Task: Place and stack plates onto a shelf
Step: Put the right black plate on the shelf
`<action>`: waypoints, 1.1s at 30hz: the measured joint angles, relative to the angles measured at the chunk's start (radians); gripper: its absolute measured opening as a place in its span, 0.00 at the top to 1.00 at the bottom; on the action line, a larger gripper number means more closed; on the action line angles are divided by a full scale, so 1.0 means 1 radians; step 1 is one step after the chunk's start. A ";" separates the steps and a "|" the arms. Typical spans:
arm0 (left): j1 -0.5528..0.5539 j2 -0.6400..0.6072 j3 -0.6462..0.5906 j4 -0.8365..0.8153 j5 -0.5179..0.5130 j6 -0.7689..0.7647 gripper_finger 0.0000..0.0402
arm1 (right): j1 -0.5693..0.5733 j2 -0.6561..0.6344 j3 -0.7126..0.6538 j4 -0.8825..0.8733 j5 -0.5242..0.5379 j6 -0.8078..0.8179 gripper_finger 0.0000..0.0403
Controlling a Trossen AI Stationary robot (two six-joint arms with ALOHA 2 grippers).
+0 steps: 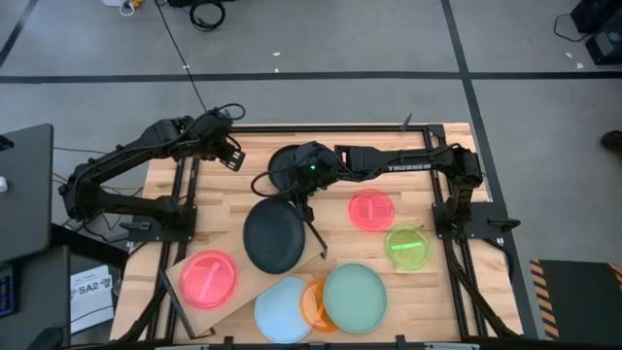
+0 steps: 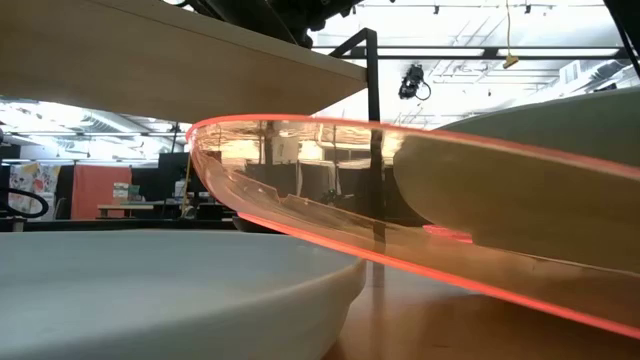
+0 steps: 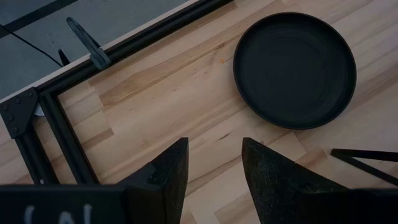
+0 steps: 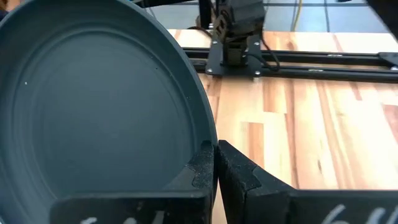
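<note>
The right gripper (image 4: 214, 163) held a black plate (image 4: 93, 106) by its rim, clamped between the fingers (image 4: 202, 165) and tilted above the table (image 1: 389, 165) near the shelf (image 1: 185, 277), where a pink plate (image 1: 208, 278) already lay. The carry appeared under way; lowering it flat onto the shelf likely came next. The left gripper (image 3: 214, 165) hovered, fingers apart and empty.

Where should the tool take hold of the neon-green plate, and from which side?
Probably the rim of the neon-green plate, from above on its outer side. It lies flat, so only the thin rim offers a pinch, and the pink plate crowds the inner side.
</note>
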 joint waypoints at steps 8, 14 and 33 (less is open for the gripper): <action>0.000 0.000 0.000 0.000 0.000 0.000 0.61 | 0.000 0.000 0.000 -0.036 0.008 -0.002 0.96; 0.000 0.000 0.000 0.000 0.000 0.000 0.61 | 0.000 0.000 0.000 -0.044 0.008 -0.004 0.96; 0.000 0.000 0.000 0.000 0.000 0.000 0.61 | 0.000 -0.001 0.000 -0.044 0.012 -0.031 0.90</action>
